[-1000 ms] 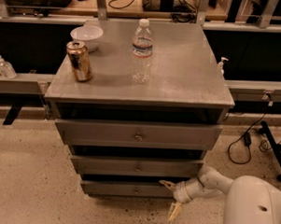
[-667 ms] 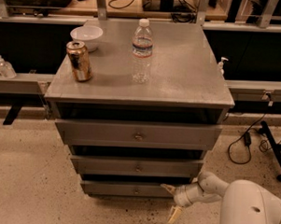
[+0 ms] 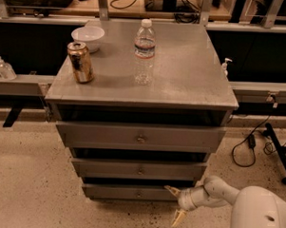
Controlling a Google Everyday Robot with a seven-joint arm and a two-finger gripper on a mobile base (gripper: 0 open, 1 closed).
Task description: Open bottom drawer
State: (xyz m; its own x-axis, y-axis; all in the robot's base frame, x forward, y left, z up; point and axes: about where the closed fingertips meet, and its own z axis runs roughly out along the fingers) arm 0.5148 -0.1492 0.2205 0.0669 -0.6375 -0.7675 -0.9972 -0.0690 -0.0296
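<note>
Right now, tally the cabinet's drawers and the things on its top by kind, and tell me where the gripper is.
Drawers: 3 (top drawer, middle drawer, bottom drawer)
Bowls: 1 (white bowl)
Cans: 1 (can)
Bottles: 1 (water bottle)
Total: 6
The gripper is open, low by the bottom drawer's right end.

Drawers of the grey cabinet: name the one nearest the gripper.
The bottom drawer, lowest of three: the open gripper is beside its right end, below the middle drawer and top drawer.
</note>
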